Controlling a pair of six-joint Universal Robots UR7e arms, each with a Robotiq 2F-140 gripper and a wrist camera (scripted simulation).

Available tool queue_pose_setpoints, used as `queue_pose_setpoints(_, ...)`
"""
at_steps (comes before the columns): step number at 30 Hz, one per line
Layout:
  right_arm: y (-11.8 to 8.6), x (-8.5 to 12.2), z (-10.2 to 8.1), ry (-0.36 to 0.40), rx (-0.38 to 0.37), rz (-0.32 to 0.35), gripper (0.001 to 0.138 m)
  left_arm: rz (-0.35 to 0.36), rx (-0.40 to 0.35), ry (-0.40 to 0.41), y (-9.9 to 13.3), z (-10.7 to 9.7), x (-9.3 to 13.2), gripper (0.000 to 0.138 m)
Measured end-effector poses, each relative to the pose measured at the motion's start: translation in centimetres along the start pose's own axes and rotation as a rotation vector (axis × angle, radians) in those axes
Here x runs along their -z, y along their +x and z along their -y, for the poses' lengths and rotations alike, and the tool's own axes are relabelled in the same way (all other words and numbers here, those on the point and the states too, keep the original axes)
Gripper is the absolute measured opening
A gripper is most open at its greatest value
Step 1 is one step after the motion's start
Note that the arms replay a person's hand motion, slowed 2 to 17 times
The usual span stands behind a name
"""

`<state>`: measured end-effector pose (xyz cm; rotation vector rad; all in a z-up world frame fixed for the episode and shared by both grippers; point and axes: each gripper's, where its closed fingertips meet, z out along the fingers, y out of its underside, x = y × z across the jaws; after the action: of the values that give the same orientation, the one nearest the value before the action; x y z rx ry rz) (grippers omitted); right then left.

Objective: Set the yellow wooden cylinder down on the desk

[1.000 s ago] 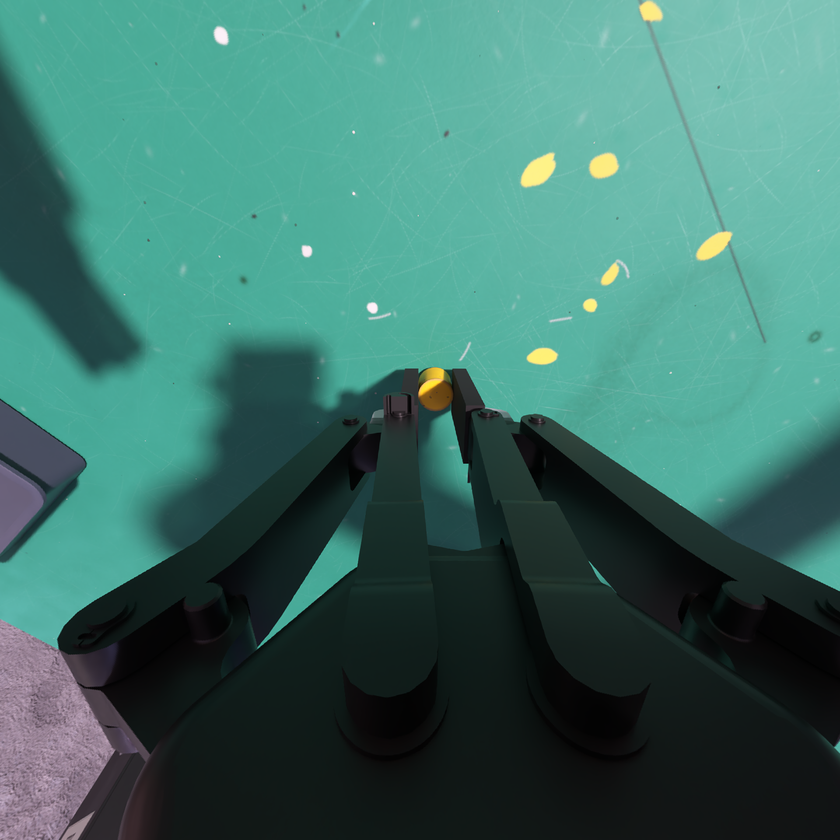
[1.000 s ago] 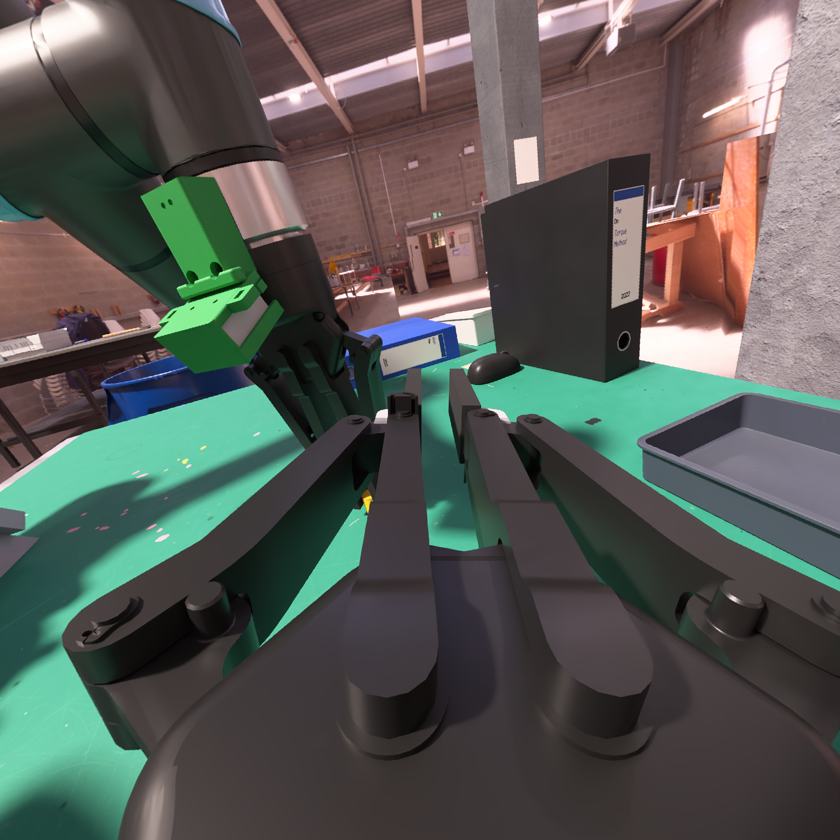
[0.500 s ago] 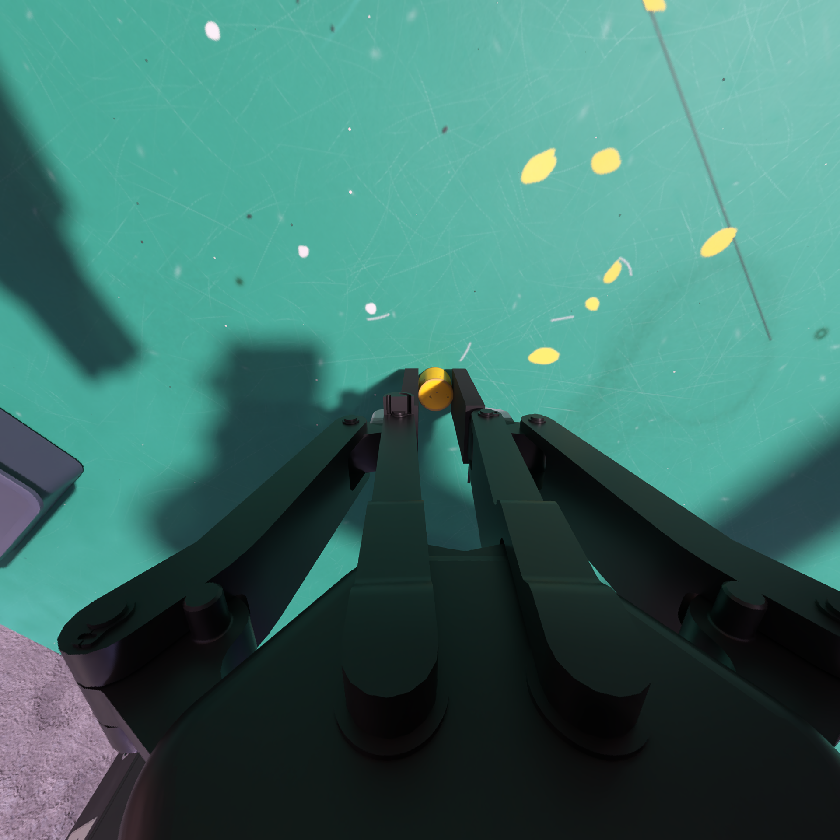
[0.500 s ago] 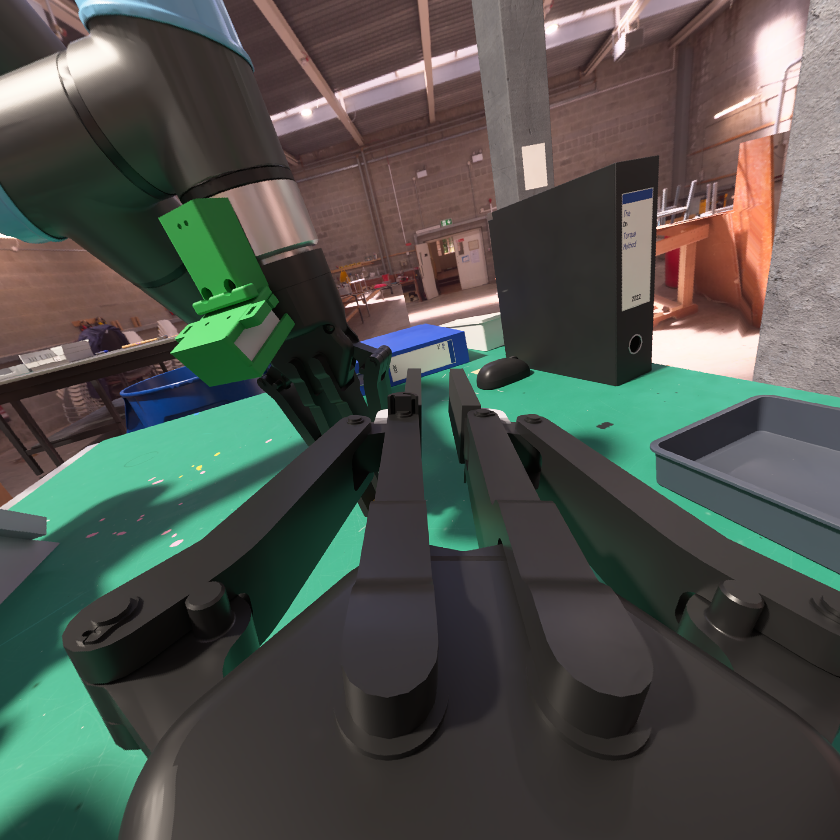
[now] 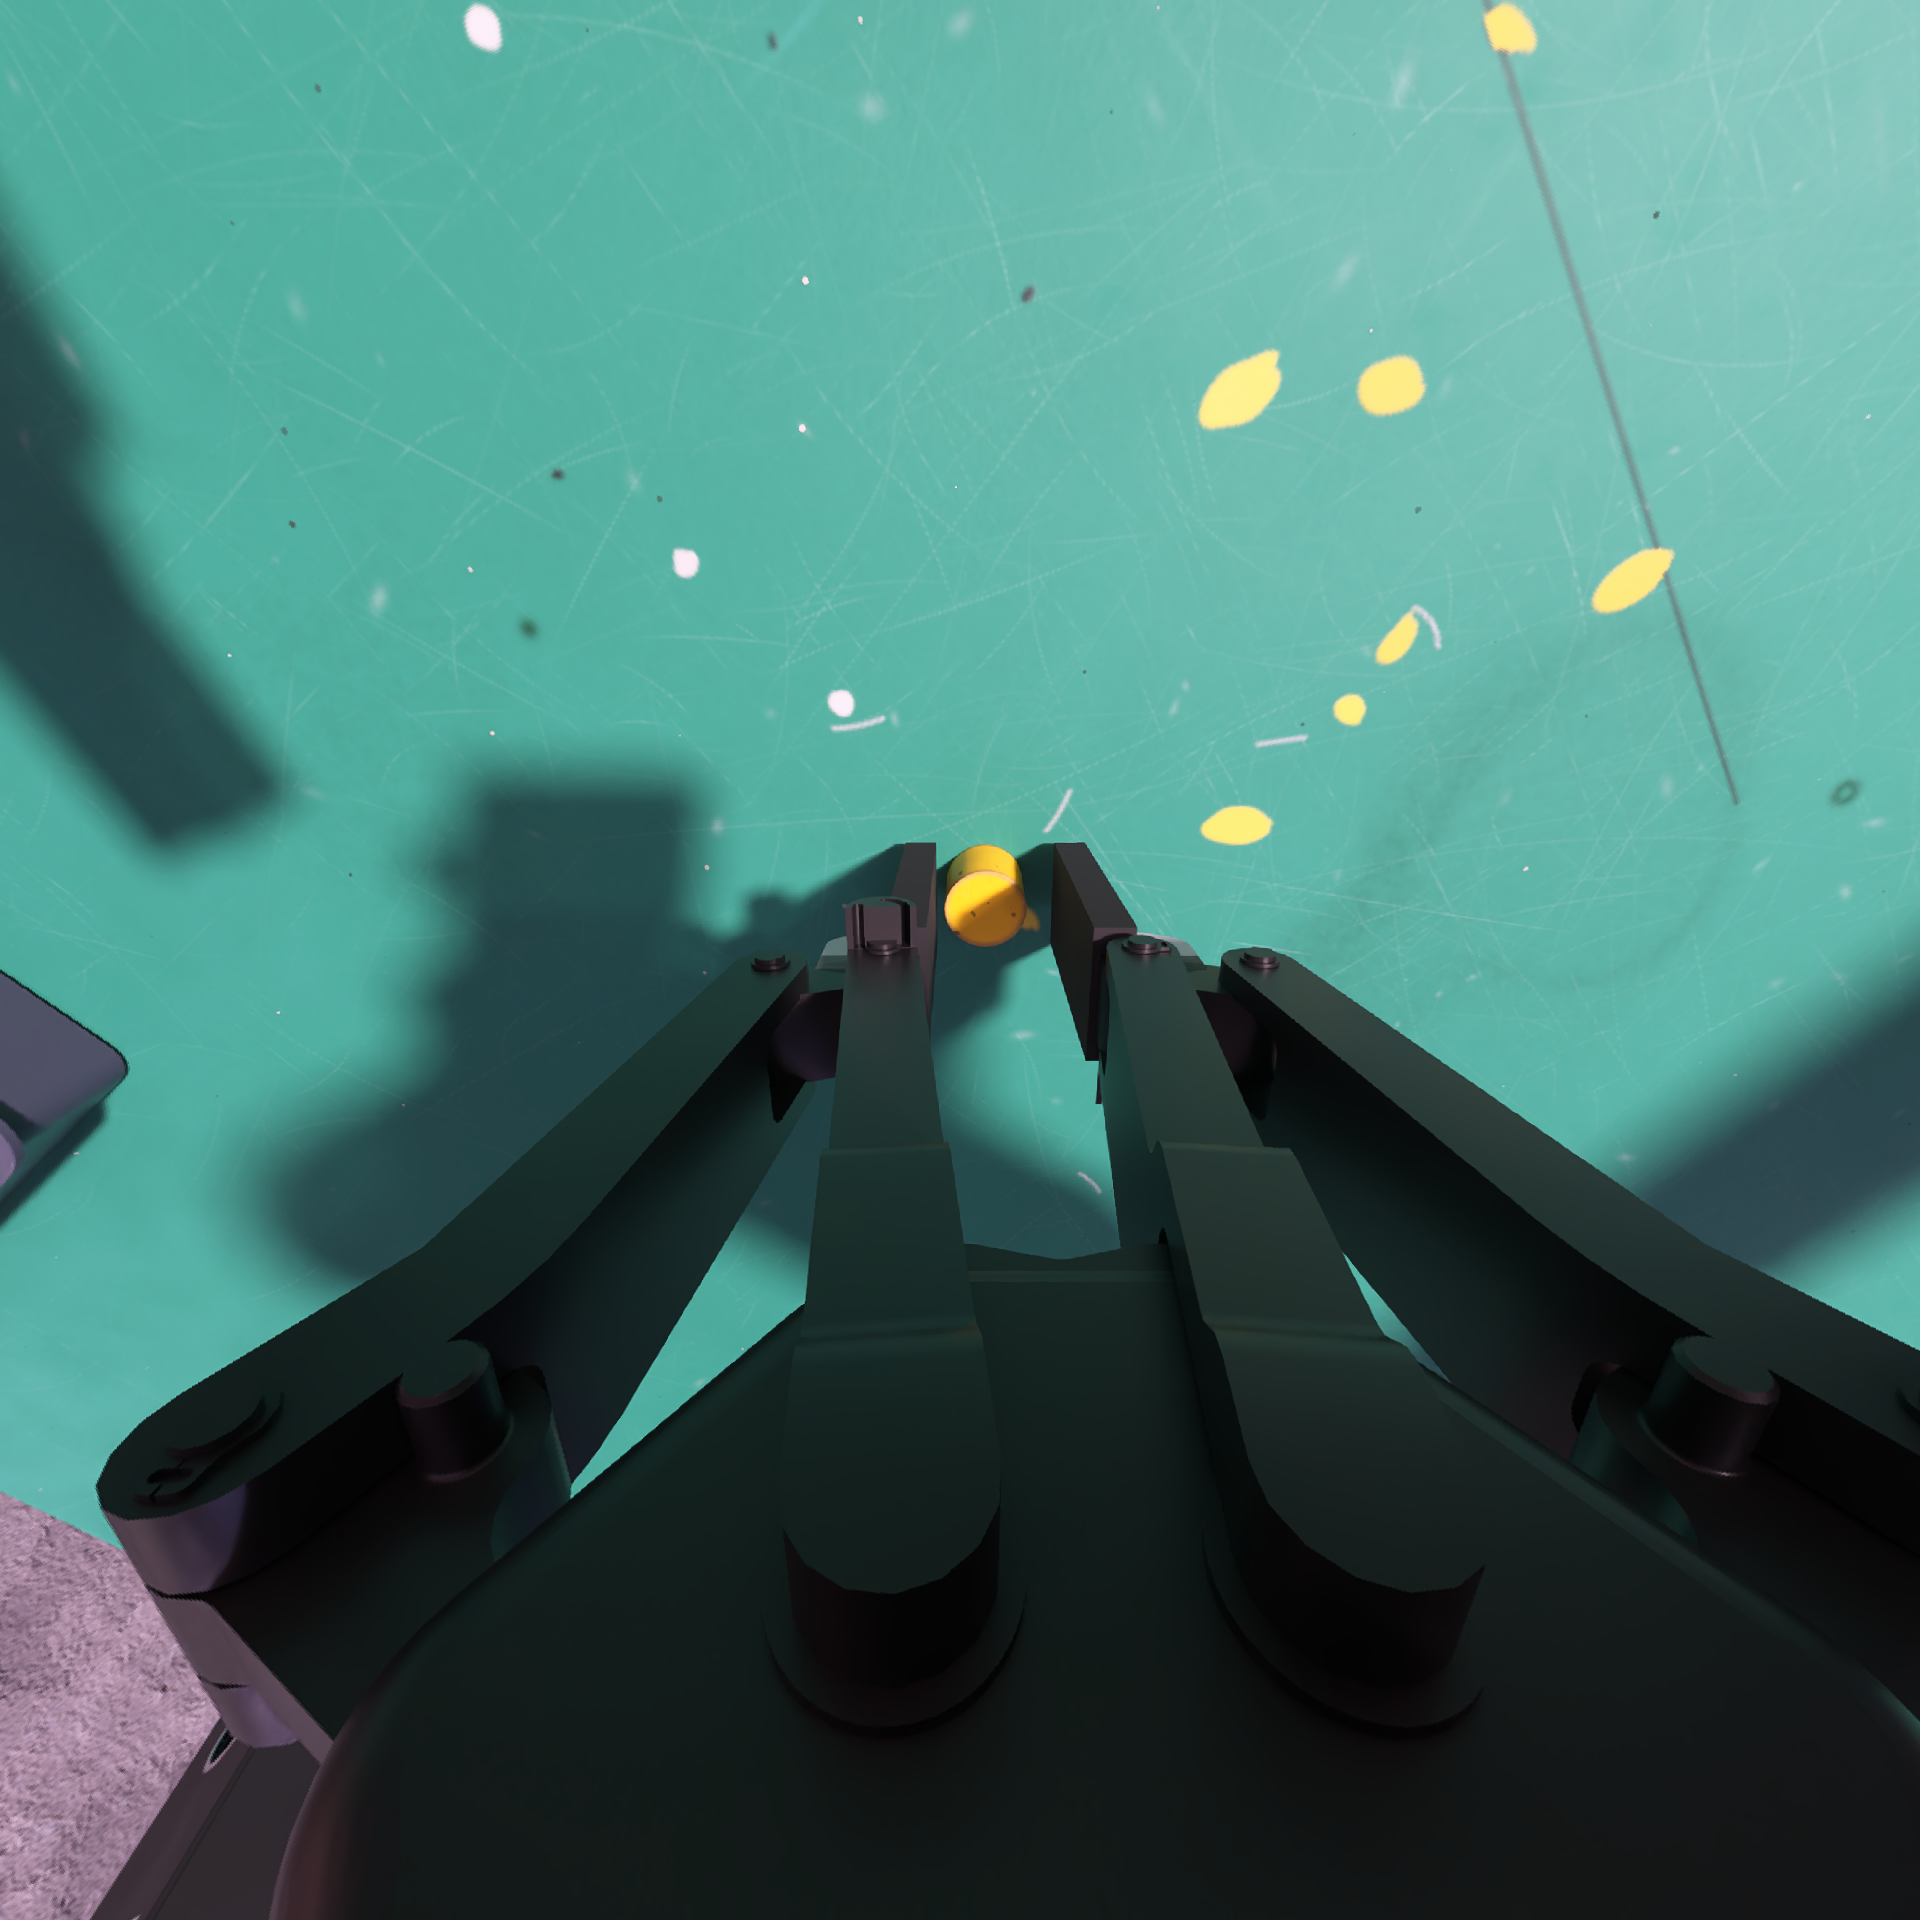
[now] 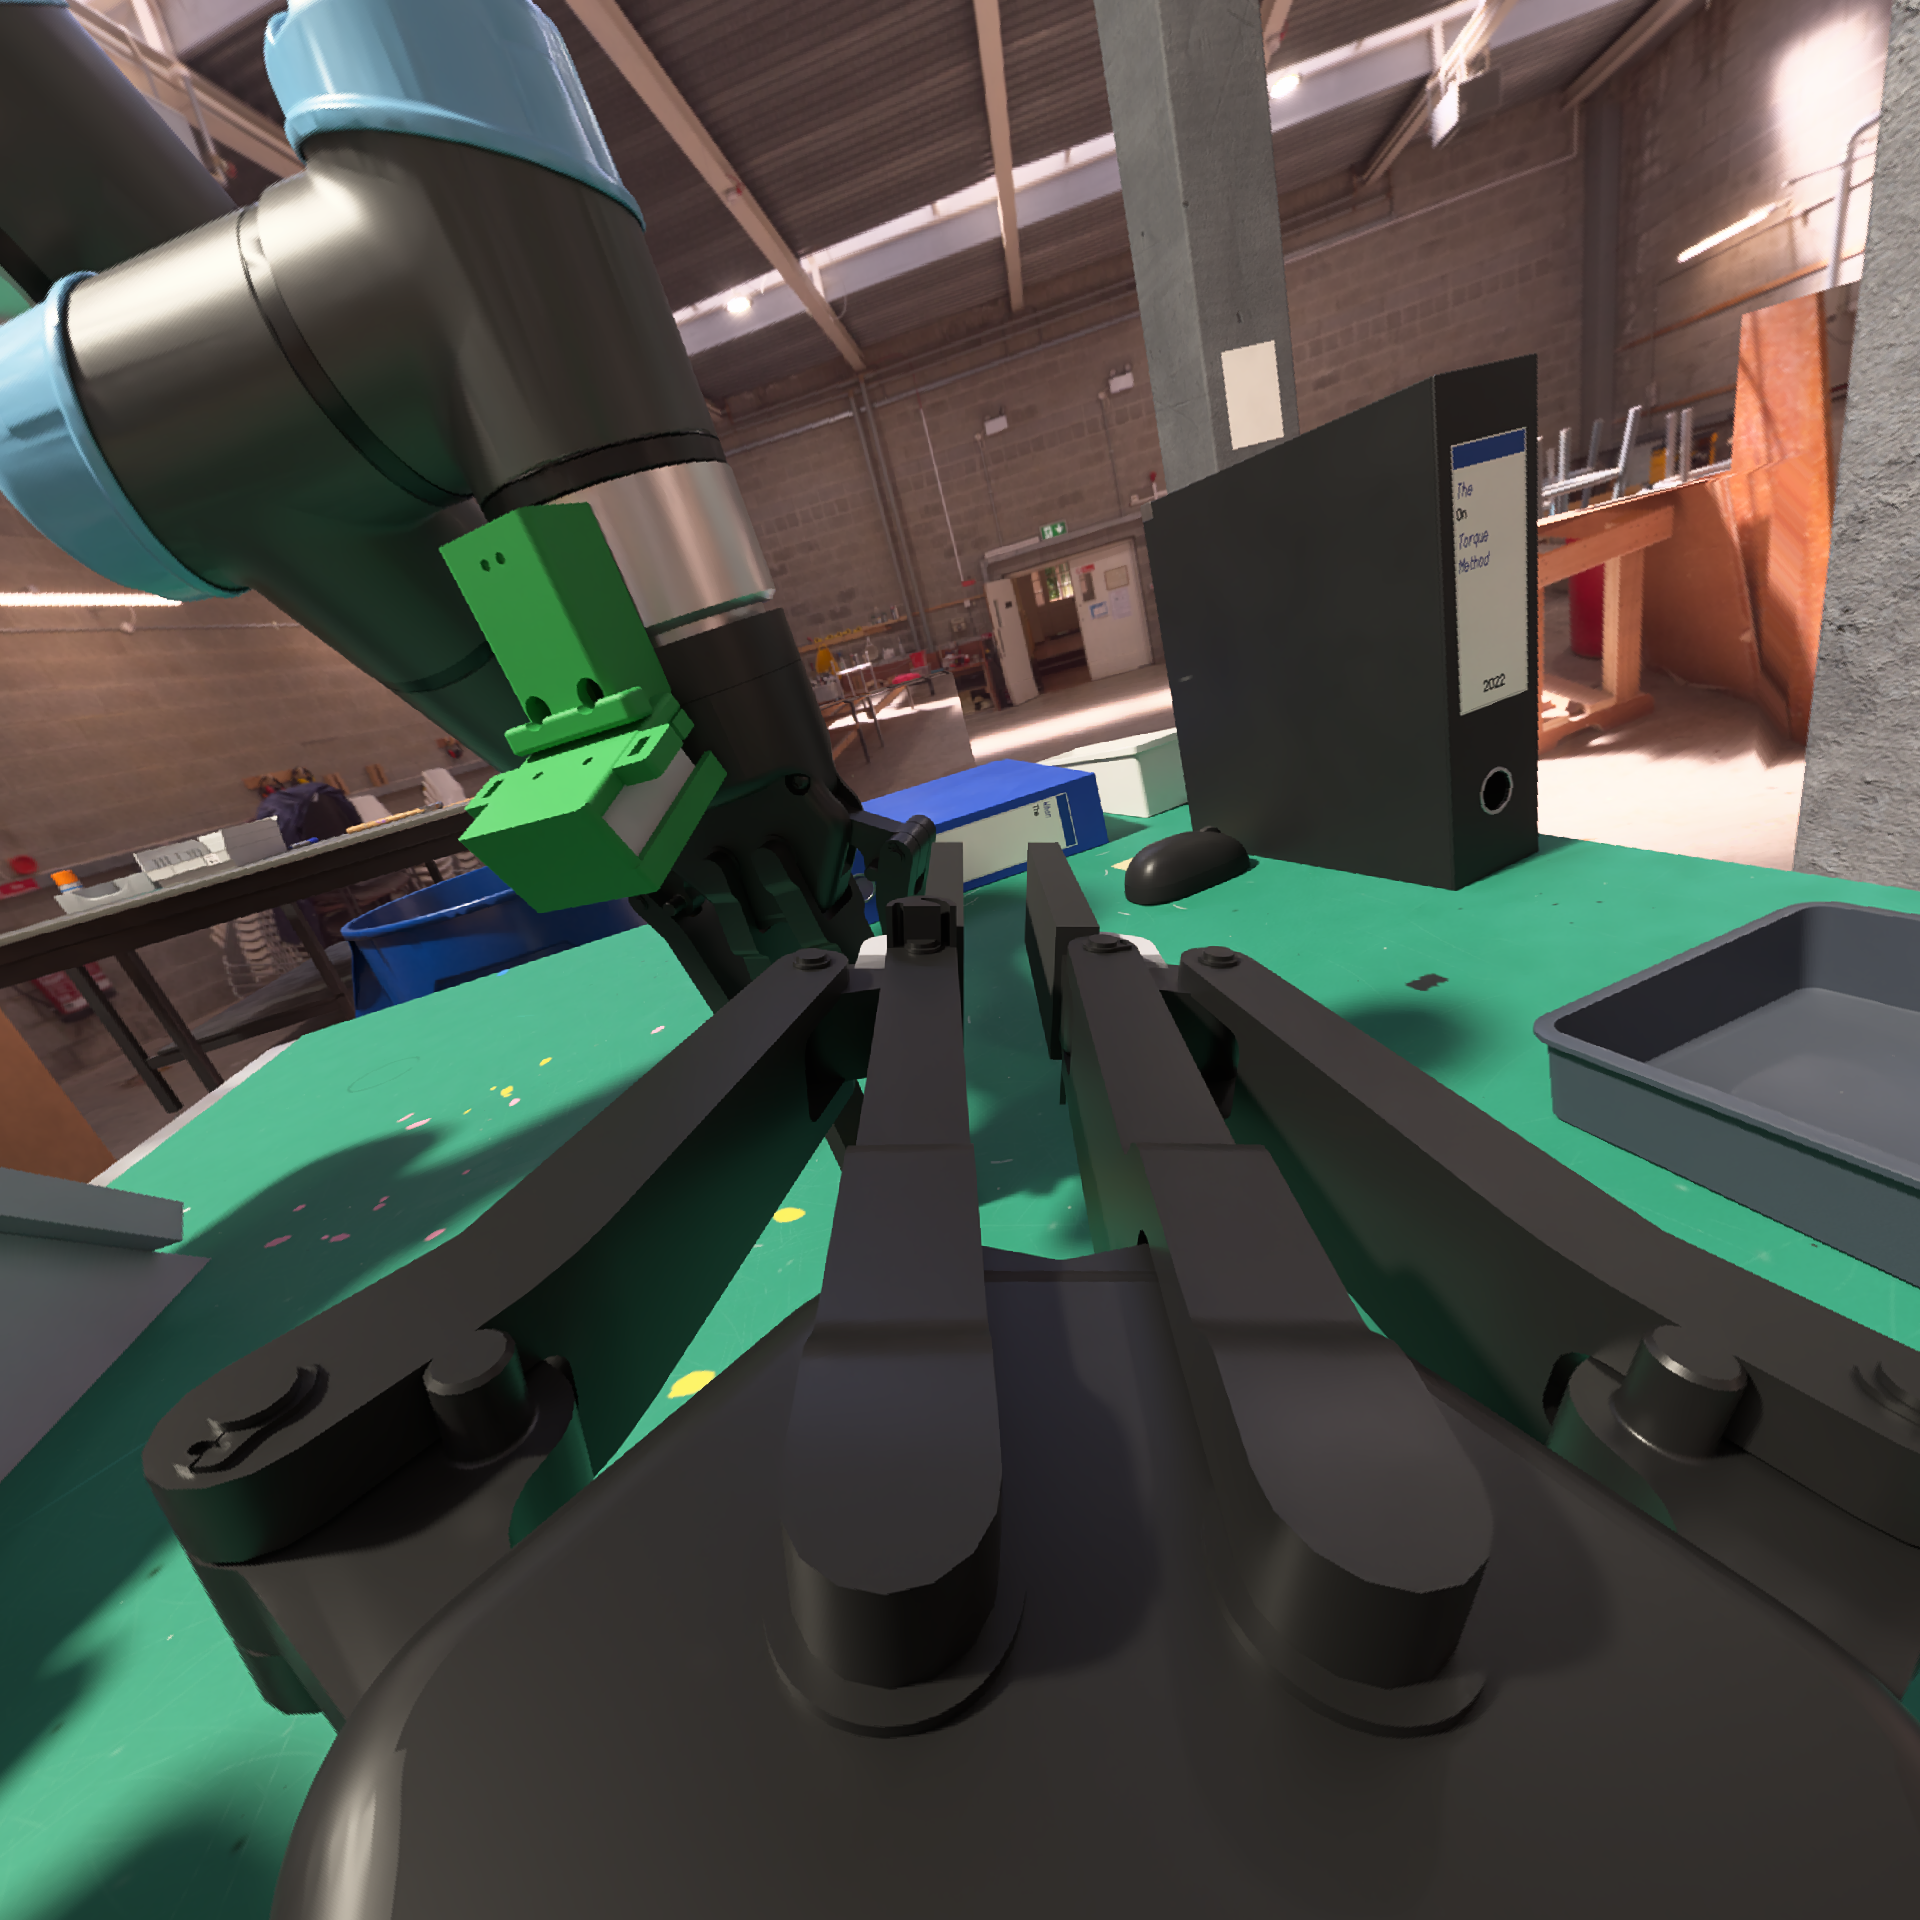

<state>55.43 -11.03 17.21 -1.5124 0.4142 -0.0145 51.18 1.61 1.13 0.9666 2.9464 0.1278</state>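
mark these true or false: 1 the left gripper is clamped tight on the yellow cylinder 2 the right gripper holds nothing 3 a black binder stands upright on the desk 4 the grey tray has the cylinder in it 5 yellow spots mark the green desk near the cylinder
1. False. The left gripper has its jaws parted, with a gap showing between the yellow cylinder and the finger on its right.
2. True. Nothing sits between the fingers of the right gripper.
3. True. The black binder stands upright at the far side of the desk.
4. False. The grey tray shows an empty floor; the cylinder is between the left gripper's fingers.
5. True. Yellow spots lie on the green surface close by.
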Motion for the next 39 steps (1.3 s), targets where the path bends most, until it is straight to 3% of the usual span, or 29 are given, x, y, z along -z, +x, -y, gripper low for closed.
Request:
queue_pose_setpoints(25,-0.2,0.1,0.2,0.014,-0.012,0.016,0.017,0.013,0.042,0.010,-0.2,-0.2,0.1,0.042)
queue_pose_setpoints(39,0.2,0.3,0.2,0.014,-0.003,-0.007,0.017,0.120,0.140,0.060,-1.2,-0.9,2.0,0.044)
